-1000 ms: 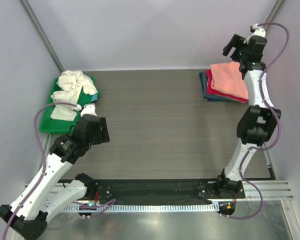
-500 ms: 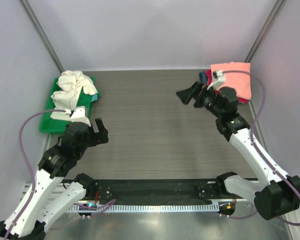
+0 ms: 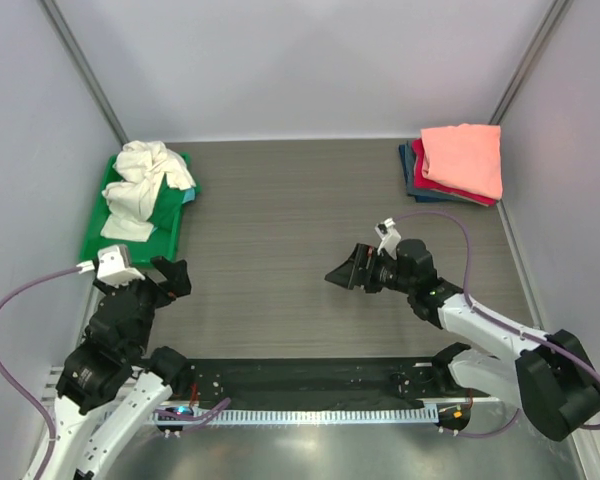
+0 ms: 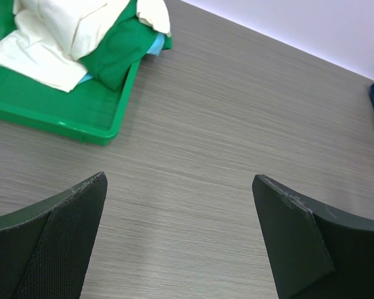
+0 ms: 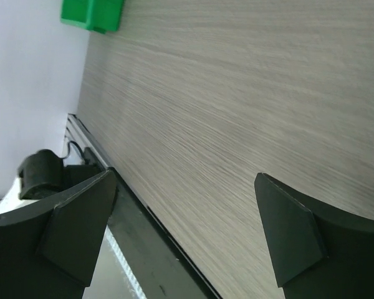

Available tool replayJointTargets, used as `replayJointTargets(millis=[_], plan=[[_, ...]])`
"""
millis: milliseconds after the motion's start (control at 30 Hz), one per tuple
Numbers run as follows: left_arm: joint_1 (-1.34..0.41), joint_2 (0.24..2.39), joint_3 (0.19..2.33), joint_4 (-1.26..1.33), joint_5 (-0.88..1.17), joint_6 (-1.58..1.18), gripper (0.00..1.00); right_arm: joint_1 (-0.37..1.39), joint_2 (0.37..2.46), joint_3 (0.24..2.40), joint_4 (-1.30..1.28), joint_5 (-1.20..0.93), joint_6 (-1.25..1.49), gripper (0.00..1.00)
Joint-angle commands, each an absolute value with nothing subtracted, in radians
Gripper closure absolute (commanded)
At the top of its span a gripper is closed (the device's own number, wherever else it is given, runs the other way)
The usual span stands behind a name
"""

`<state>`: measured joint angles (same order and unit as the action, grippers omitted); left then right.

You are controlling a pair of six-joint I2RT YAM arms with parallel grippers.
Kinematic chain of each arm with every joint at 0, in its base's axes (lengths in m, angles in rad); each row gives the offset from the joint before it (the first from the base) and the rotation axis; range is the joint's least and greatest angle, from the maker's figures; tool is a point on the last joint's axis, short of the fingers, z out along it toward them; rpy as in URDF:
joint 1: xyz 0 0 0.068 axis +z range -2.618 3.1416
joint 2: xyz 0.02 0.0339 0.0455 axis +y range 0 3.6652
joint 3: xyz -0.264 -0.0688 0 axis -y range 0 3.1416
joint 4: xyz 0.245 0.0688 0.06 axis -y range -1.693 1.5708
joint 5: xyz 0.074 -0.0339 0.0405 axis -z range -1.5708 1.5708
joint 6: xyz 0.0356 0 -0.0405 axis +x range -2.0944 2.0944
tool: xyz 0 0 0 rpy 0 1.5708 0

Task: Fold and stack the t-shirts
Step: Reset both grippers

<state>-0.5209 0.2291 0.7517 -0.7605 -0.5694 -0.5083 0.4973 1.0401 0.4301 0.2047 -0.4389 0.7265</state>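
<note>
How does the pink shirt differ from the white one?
The pink shirt is folded flat; the white shirt is crumpled in a heap. The pink shirt tops a stack of folded shirts, far right; the white shirt lies in the green tray, far left. Shared: neither is held; the left gripper and right gripper are open, away from both.
</note>
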Motion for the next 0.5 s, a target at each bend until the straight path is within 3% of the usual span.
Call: replayJointTargets(millis=[0, 167, 467], plan=[[-0.517, 0.276, 0.764, -0.741, -0.652, -0.523, 0.0, 0.505, 1.089, 0.368, 0.439, -0.445, 0.756, 0.0], [-0.517, 0.376, 0.821, -0.859, -0.712, -0.638, 0.0, 0.506, 1.193, 0.361, 0.465, -0.443, 0.689, 0.0], [-0.517, 0.449, 0.781, -0.808, -0.799, -0.647, 0.0, 0.509, 1.353, 0.405, 0.52, -0.441, 0.679, 0.0]])
